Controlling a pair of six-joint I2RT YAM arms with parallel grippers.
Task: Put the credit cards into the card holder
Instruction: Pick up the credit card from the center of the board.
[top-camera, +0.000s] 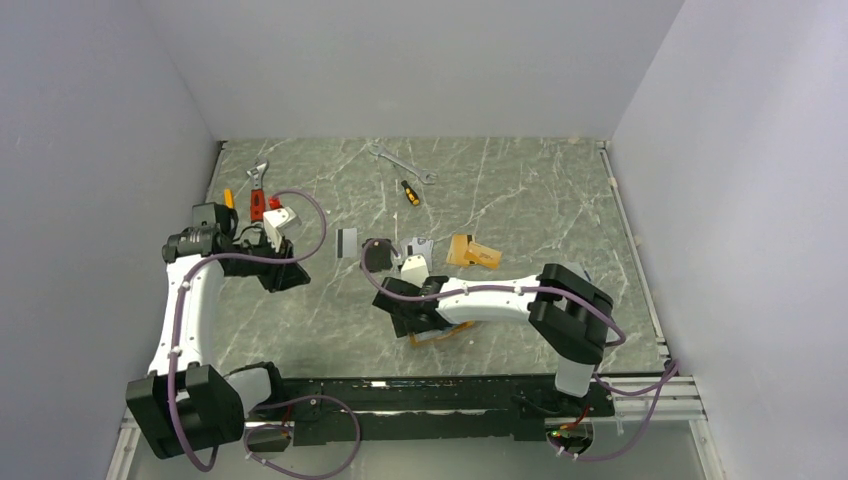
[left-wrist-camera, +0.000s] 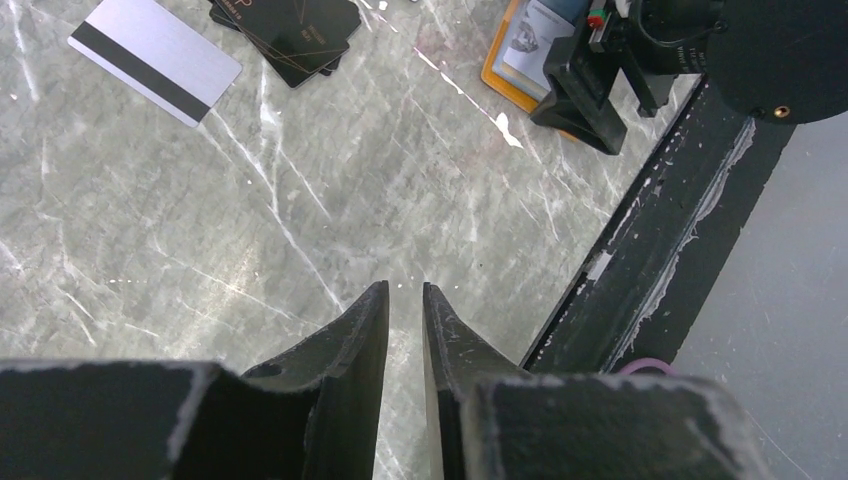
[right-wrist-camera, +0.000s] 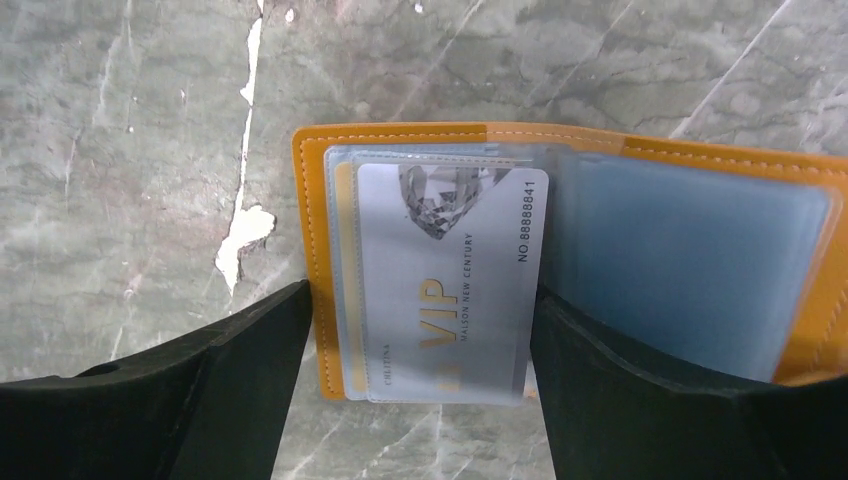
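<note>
The orange card holder (right-wrist-camera: 400, 133) lies open on the marble table, low in the middle of the top view (top-camera: 440, 337). A silver VIP card (right-wrist-camera: 450, 270) sits in the clear pocket on its left page. My right gripper (right-wrist-camera: 422, 290) hangs over that page, open, with one finger on each side of the card. A silver card with a black stripe (left-wrist-camera: 155, 58), black cards (left-wrist-camera: 290, 30), another silver card (top-camera: 418, 247) and orange-tan cards (top-camera: 472, 252) lie loose further back. My left gripper (left-wrist-camera: 405, 290) hovers over bare table at the left (top-camera: 298, 277), its fingers only slightly apart and holding nothing.
A wrench (top-camera: 405, 163), a small screwdriver (top-camera: 410, 192) and a red-handled adjustable wrench (top-camera: 257, 195) lie toward the back. The black front rail (left-wrist-camera: 650, 250) runs along the near edge of the table. Grey walls close in on three sides.
</note>
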